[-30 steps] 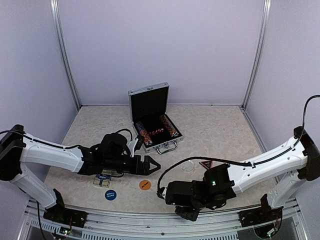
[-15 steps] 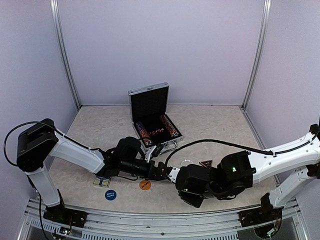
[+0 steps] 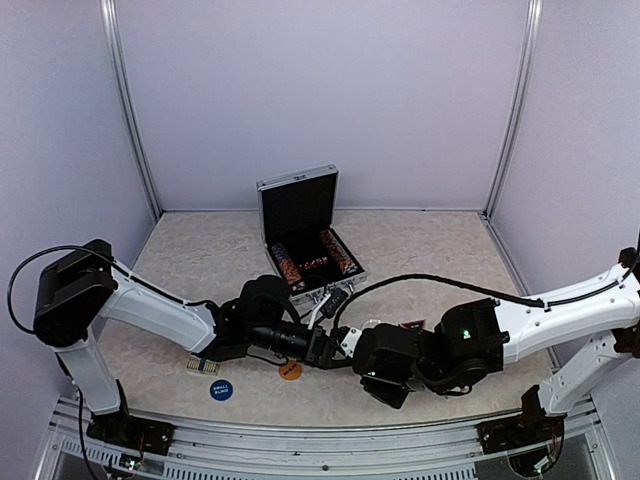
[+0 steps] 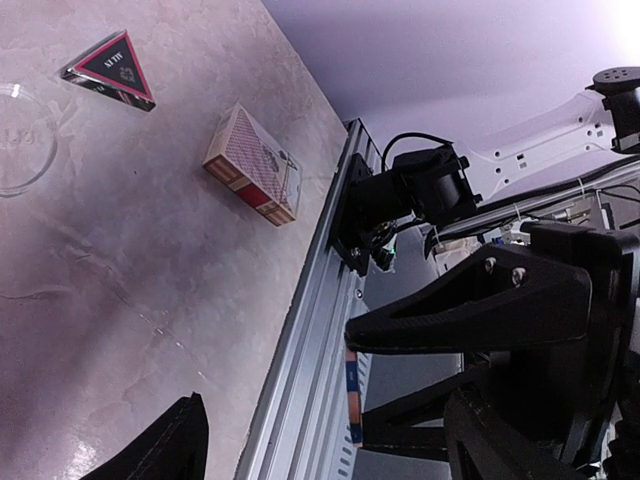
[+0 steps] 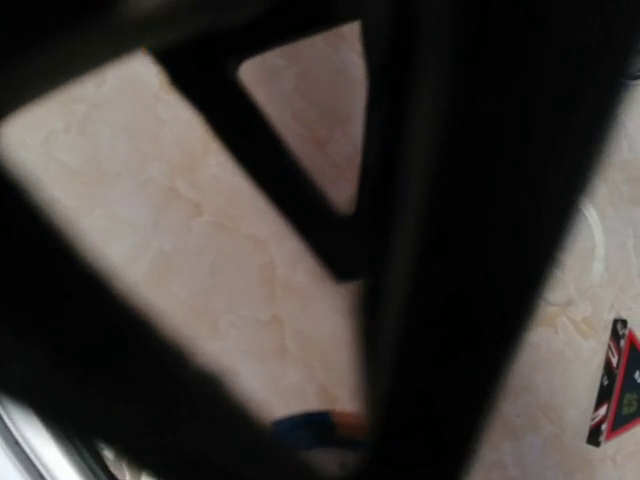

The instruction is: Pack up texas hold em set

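Note:
The silver briefcase (image 3: pixel 303 200) stands open at mid table, with striped poker chips (image 3: pixel 313 263) in its black lining. My two grippers meet tip to tip in front of it. My left gripper (image 3: pixel 333 349) is open, with two fingers (image 4: pixel 172 452) low in its wrist view. My right gripper (image 3: pixel 354 346) is shut on an orange and blue striped poker chip (image 4: pixel 350 392), held edge-on; the chip also shows in the right wrist view (image 5: pixel 320 425). On the table lie the dark triangle (image 4: pixel 112 68), a clear disc (image 4: pixel 20 140) and a card deck (image 4: pixel 253 165).
An orange disc (image 3: pixel 290 371), a blue disc (image 3: pixel 221 390) and a second card deck (image 3: pixel 203 363) lie near the front left. The aluminium rail (image 4: pixel 310 330) marks the table's front edge. The left gripper's black fingers block most of the right wrist view. The triangle (image 5: pixel 620 390) shows there.
The left arm has reached right and the right arm has lifted, so both grippers now meet at the table's front middle.

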### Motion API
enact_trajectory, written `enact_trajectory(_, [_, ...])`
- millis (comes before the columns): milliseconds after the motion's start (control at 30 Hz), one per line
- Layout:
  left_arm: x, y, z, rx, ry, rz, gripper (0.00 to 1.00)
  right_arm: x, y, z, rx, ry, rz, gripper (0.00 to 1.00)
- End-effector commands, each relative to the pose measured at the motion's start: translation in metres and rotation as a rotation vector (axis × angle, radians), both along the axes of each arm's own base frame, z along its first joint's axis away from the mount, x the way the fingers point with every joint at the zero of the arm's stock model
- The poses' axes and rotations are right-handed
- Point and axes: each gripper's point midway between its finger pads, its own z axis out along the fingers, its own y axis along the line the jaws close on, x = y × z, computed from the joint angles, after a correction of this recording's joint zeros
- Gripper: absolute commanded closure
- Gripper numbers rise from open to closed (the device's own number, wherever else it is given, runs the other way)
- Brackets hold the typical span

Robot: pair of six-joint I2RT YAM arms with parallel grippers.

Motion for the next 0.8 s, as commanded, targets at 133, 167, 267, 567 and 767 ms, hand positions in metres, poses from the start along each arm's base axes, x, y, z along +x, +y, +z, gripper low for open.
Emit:
enact_trajectory(133, [-0.014, -0.009, -0.001, -0.001, 0.006, -0.054, 0.27, 0.01, -0.009, 0.01, 0.01, -0.031, -0.033, 0.65])
enact_trajectory(167, [-0.016, -0.009, -0.001, -0.004, 0.008, -0.059, 0.28, 0.01, -0.009, 0.01, 0.01, -0.031, -0.032, 0.64])
enact_trajectory(267, [-0.017, -0.011, 0.001, -0.016, 0.009, -0.064, 0.32, 0.01, -0.009, 0.008, 0.005, -0.026, -0.031, 0.65])
enact_trajectory(567, [-0.019, -0.019, 0.006, -0.04, 0.012, -0.088, 0.49, 0.009, -0.008, 0.004, -0.004, -0.017, -0.025, 0.65])
enact_trajectory(767, [-0.019, -0.021, 0.007, -0.048, 0.015, -0.092, 0.66, 0.008, -0.006, 0.002, -0.007, -0.011, -0.018, 0.65])
